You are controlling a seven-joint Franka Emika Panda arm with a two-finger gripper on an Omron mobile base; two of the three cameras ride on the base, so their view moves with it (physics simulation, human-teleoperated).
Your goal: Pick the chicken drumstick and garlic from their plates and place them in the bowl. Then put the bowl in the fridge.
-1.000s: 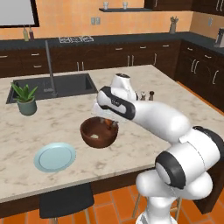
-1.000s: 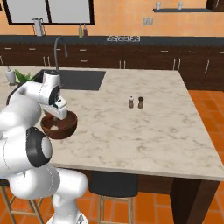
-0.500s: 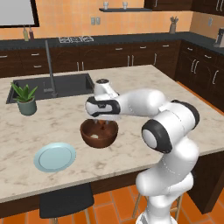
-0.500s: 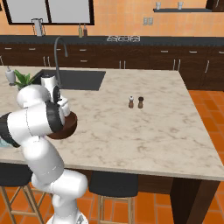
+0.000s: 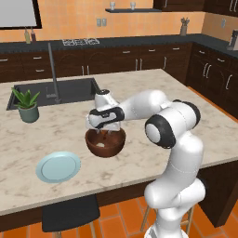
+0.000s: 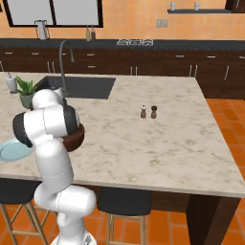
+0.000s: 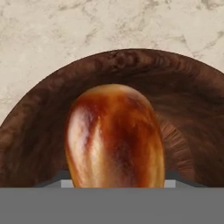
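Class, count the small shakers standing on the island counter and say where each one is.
2: a pale shaker and a dark shaker, side by side mid-counter, right of the sink. None seems hidden.

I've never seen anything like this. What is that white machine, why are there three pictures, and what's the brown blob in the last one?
The white machine is a robot arm with a two-finger gripper, at a kitchen island. Two pictures come from cameras behind it, left and right; the third from a camera on its hand. On the marble counter are a brown bowl, a light blue plate, a potted plant and two small shakers. The blob is a chicken drumstick, apparently held in the gripper just above the bowl.
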